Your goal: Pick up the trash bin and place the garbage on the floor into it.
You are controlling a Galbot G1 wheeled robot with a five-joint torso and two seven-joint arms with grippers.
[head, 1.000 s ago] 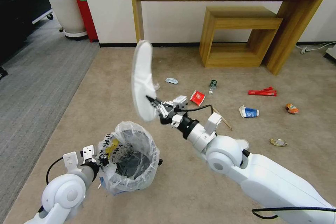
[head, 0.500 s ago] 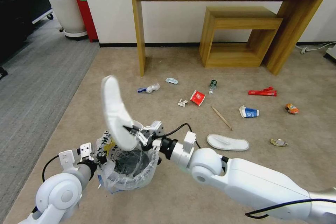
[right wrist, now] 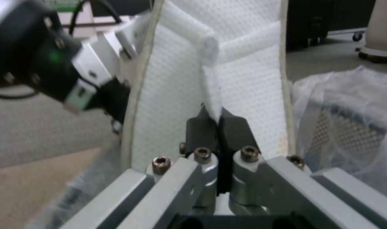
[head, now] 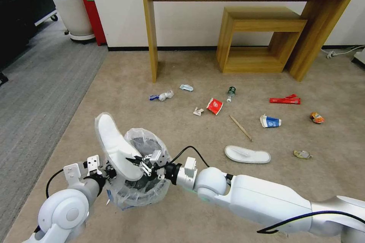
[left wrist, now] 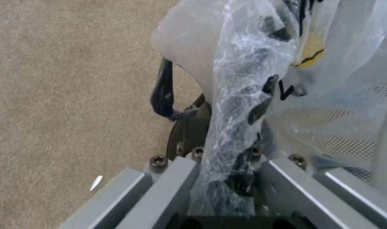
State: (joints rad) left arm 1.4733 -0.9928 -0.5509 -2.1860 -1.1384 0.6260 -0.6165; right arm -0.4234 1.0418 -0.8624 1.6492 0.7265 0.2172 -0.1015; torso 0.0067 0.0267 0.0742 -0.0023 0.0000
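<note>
Right gripper point(head: 134, 160) pinching slipper point(head: 114, 145) strap over bin point(head: 146, 193); left gripper point(head: 108, 171) clamping bin rim. Advice: lowering heel inside liner before releasing.

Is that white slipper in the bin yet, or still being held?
Still held. The right gripper is shut on the slipper's strap, and the slipper stands tilted above the bin, which the left gripper grips.

Crinkled glossy plastic lines the trash bin point(head: 146, 193); the slipper point(head: 114, 148) is matt textured cloth.
</note>
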